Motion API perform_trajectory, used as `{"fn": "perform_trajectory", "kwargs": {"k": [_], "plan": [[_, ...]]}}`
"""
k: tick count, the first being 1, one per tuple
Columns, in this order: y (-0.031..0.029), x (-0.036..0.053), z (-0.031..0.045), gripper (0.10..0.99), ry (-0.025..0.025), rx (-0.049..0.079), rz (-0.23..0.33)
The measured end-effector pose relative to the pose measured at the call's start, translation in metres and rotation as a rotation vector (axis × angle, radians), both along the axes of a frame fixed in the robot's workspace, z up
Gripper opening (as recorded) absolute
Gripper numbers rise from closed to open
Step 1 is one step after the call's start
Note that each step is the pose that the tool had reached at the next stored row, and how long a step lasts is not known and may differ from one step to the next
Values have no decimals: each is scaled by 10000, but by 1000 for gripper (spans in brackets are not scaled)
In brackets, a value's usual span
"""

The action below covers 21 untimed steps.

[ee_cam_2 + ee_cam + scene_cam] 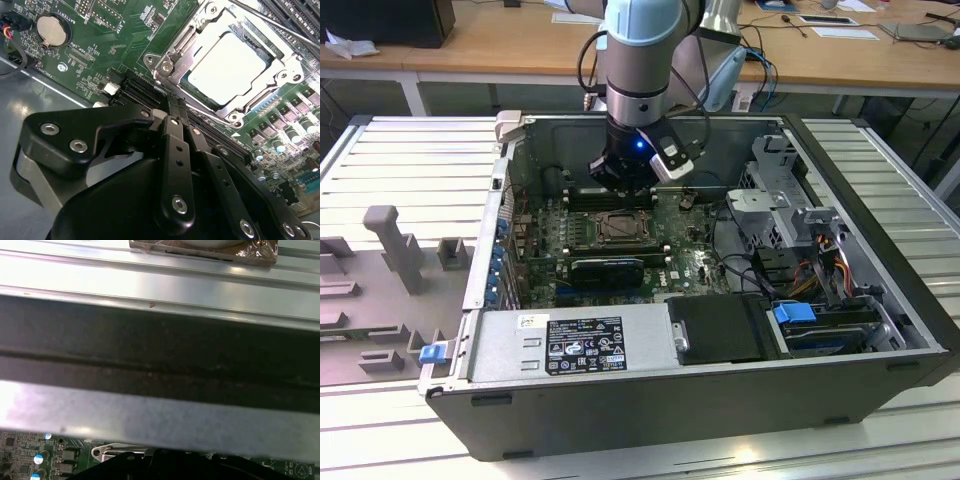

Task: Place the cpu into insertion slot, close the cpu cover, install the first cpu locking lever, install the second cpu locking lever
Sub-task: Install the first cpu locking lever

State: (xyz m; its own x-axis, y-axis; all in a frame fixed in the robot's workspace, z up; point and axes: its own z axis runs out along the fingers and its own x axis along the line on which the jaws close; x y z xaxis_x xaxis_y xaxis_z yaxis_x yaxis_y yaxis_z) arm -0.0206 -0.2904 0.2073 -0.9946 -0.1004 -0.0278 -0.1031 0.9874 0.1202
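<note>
In the exterior view, an open computer case (880,290) lies on its side on a ribbed metal worktop (410,160). The arm reaches down into it, and the end effector (623,186) hangs just above the green motherboard (685,262), near the far edge of the insertion slot (617,229).

In the second wrist view, the cpu (231,66) sits in the insertion slot (257,102), its pale face showing through the cut-out of the cpu cover (200,37), which lies flat over it. A thin locking lever (280,26) runs along the far side of the cover. The end effector (178,106) has its black fingers (176,150) drawn together, nothing between them, tips just beside the cover's near corner.

In the first wrist view, the case wall (160,355) crosses the frame, with a strip of motherboard (30,457) below it.
</note>
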Motion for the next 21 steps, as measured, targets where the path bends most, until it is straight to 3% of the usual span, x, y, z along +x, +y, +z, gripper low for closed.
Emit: {"fn": "perform_trajectory", "kwargs": {"k": [10,21], "plan": [[1,1,-30,106,0,-183,-1],[0,0,-60,106,1,-219,-1]]}}
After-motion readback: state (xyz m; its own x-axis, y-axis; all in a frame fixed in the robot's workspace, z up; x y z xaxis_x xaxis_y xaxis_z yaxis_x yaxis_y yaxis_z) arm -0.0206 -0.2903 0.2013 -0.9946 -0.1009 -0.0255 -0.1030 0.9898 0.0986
